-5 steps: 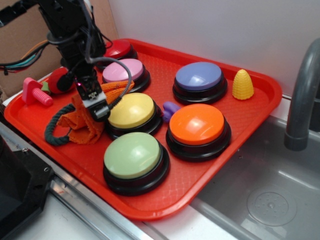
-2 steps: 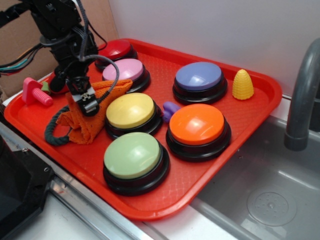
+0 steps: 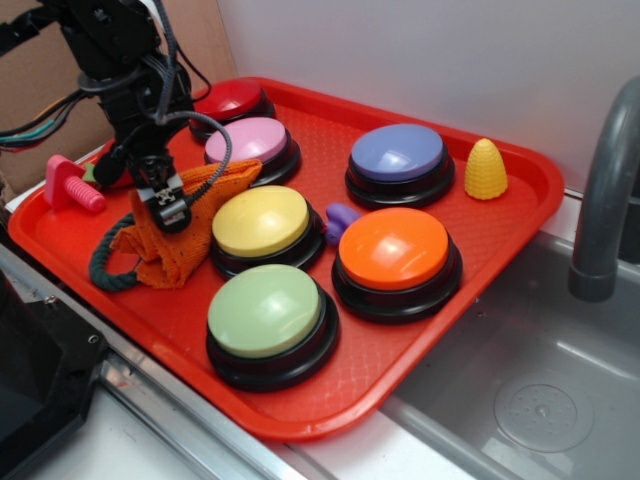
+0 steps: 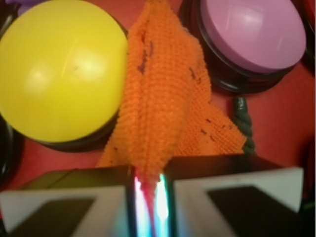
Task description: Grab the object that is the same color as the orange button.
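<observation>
Tool (image 3: 166, 205) was pinching a raised fold of the orange woven cloth (image 3: 170, 245), fingers (image 4: 74, 197) pressed tight on it in the wrist view. Cloth sat at the red tray's (image 3: 400, 360) left side, partly lifted, between the yellow button (image 3: 262, 222) and pink button (image 3: 247, 140), over a dark green rope loop (image 3: 105, 270). Orange button (image 3: 394, 248) stood mid-tray, toward its right edge, well apart from the tool.

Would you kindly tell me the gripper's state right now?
Gripper: shut on the soft orange woven cloth, pinching a raised fold between its fingers.
</observation>
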Action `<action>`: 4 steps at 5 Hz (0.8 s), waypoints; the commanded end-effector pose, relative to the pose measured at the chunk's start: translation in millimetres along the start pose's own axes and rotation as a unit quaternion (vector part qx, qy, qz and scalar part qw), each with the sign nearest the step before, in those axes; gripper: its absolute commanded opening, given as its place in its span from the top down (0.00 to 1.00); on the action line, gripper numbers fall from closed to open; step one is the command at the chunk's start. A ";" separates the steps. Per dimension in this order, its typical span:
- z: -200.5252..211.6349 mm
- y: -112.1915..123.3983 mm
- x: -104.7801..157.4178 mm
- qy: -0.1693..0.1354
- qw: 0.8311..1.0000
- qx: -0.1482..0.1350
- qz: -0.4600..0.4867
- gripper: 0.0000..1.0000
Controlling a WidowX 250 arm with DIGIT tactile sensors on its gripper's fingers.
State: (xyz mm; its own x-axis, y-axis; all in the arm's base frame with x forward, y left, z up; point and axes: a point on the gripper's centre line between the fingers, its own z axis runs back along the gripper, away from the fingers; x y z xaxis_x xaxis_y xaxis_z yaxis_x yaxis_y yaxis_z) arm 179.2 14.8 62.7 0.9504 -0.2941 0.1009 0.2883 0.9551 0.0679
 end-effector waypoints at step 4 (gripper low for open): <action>139.0 19.6 94.7 -0.093 0.992 0.002 0.083 1.00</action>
State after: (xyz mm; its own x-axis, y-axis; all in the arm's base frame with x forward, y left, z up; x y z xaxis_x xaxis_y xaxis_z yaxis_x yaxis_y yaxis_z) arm 252.8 -1.3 194.3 0.9613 -0.1364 0.2392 0.1323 0.9907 0.0329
